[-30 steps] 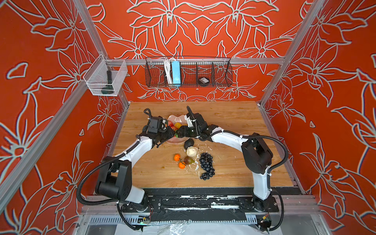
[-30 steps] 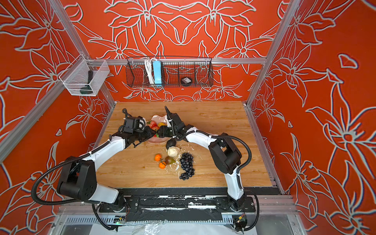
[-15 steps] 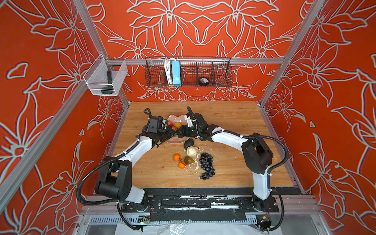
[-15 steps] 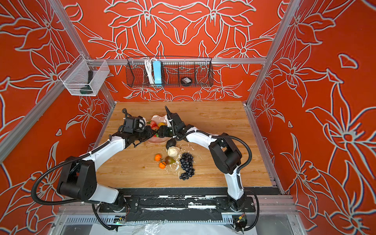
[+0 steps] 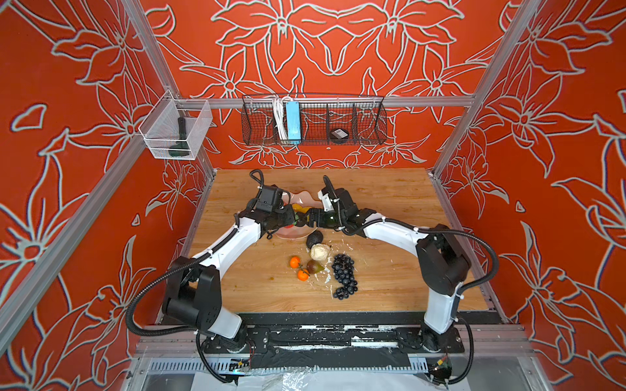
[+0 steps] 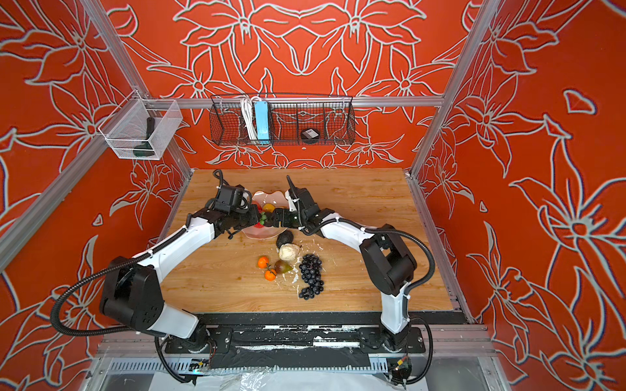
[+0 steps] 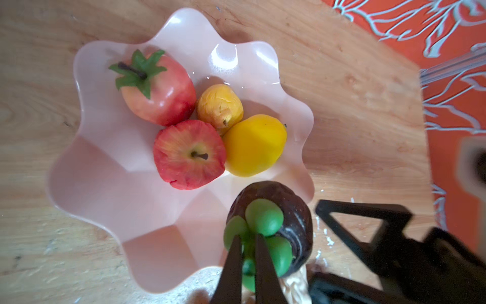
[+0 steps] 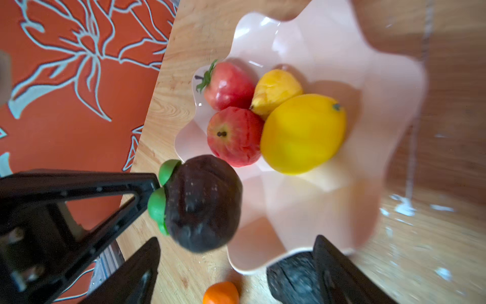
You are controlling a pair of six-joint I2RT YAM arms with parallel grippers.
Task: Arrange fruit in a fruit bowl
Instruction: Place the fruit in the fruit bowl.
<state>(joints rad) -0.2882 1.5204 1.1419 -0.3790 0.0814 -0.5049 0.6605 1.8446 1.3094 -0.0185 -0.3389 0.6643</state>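
Note:
The pale pink fruit bowl [image 7: 105,184] holds a red strawberry [image 7: 163,94], a red apple [image 7: 189,155], a small yellow pear [image 7: 219,105] and a lemon [image 7: 253,144]. My left gripper [image 7: 248,238] is shut on the green leaves of a dark brown round fruit [image 7: 292,210], which hangs at the bowl's rim [image 8: 252,265]. My right gripper [image 8: 236,239] faces it, open wide, with its fingers apart from the dark fruit [image 8: 202,202]. In both top views the two grippers [image 5: 294,216] [image 5: 306,218] meet over the bowl [image 6: 267,233].
On the wood in front of the bowl lie an avocado [image 5: 314,239], a cream lumpy piece [image 5: 320,252], a grape bunch [image 5: 343,276], two oranges [image 5: 295,261] [image 5: 302,275] and a dark pear-shaped fruit [image 5: 315,266]. White crumbs are scattered there. A wire basket hangs on the back wall.
My right gripper has opened wide and stands clear of the dark fruit. My left gripper has closed on its green leaves. Both arms have hardly shifted.

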